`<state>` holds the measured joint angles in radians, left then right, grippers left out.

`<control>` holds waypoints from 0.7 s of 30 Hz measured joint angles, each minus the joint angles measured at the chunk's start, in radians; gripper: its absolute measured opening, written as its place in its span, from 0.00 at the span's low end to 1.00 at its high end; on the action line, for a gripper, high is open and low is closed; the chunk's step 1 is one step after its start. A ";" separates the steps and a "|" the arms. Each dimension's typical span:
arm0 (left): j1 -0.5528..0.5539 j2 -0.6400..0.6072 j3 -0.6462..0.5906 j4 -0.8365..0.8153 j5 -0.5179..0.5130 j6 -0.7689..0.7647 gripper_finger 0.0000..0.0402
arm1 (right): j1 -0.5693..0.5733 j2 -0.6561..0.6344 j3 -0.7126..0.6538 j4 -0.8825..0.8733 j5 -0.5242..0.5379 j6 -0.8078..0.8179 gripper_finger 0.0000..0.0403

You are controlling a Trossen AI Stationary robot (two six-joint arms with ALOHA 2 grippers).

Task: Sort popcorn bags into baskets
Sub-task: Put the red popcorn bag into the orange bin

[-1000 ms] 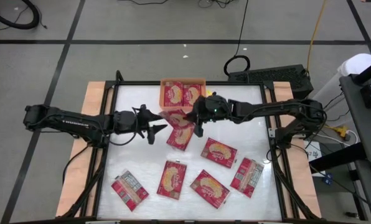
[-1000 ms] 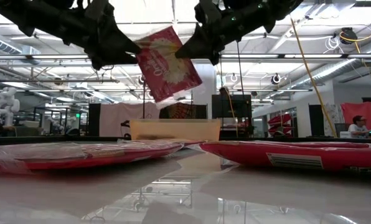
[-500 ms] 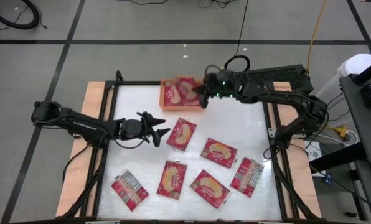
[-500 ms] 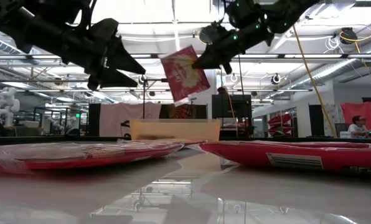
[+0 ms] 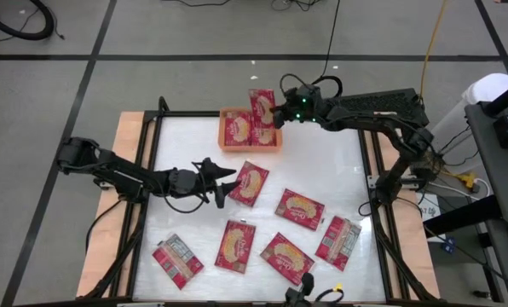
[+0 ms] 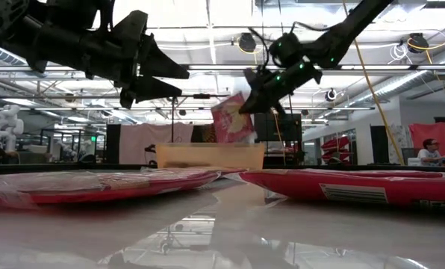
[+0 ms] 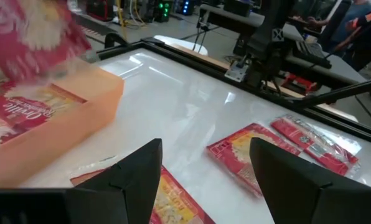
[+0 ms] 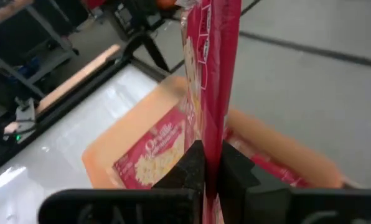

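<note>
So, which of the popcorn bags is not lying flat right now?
The popcorn bag pinched in the right gripper, hanging on edge above the orange tray. All others lie flat, on the table or in the tray.

White script reading "Orville" shows on the face of a popcorn bag [image 8: 153,154] lying in the orange basket [image 8: 108,144], and the same brand lettering appears, cut off, on a bag in the basket [image 7: 18,112] in the left wrist view. Print on the other bags is too small to read.
</note>
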<state>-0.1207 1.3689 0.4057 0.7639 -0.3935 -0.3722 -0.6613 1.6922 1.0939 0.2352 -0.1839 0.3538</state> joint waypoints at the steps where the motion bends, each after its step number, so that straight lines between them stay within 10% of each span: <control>1: -0.002 0.000 0.000 0.000 0.000 0.000 0.61 | 0.001 0.012 0.000 0.006 -0.004 0.003 0.03; 21: -0.016 0.000 0.000 -0.003 0.000 0.012 0.61 | 0.002 0.073 0.000 -0.050 -0.001 0.095 0.20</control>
<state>-0.1364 1.3689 0.4057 0.7605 -0.3931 -0.3607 -0.6598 1.7653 1.0943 0.1848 -0.1852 0.4484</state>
